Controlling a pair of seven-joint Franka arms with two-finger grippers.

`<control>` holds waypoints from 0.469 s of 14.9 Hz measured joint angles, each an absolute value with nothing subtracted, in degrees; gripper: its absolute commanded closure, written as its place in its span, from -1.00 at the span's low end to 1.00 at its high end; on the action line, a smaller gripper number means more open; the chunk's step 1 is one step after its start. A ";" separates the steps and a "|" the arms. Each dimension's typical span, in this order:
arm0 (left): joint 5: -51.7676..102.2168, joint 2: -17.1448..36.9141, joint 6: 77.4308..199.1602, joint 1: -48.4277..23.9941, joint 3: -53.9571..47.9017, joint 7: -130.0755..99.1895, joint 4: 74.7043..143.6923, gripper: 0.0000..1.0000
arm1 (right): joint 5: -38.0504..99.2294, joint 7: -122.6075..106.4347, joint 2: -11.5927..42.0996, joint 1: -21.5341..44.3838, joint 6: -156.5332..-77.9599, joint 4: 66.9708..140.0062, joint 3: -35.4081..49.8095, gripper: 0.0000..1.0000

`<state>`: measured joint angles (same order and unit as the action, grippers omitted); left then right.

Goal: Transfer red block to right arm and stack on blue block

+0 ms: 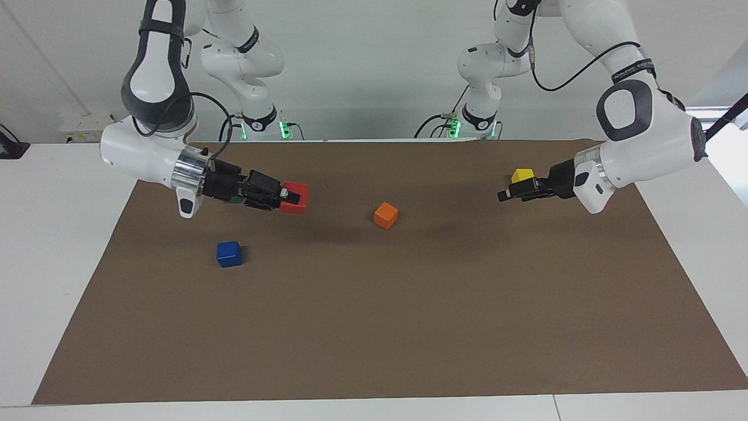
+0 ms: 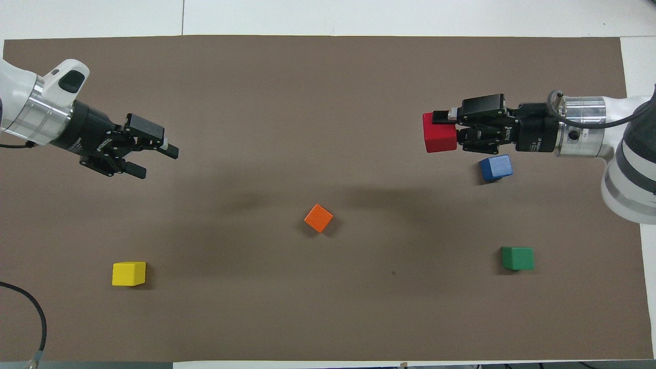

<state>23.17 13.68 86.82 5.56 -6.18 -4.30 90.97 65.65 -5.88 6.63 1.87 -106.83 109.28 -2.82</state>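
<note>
Brown mat (image 1: 409,327) (four cubes) on table (image 1: 52,234)

Red block (image 1: 294,197) in right tool (image 1: 283,198) — above brown mat (image 1: 409,327)

One camera is looking down from high across the tabletop (image 1: 374,327), facing both robots. The other is looking steeply down from above the robots' end. Both are sharing the brown mat (image 2: 328,77), half a turn apart.

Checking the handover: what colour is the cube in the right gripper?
Bright red cube, clearest in the overhead view.
</note>
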 measured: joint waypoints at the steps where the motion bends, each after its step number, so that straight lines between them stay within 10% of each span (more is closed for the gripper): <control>1: 18.43 12.94 86.79 5.54 -6.18 -3.54 90.57 -1.00 | 60.30 -3.18 6.61 1.87 -106.84 108.21 -2.93 1.00; 7: 1.05 4.51 85.54 5.51 -6.13 -3.18 90.00 -1.00 | 29.81 5.46 4.65 2.19 -106.11 103.25 -2.37 1.00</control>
<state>1.05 4.51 85.54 5.51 -6.13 -3.18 90.00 29.81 5.46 4.65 2.19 -106.11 103.25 -2.37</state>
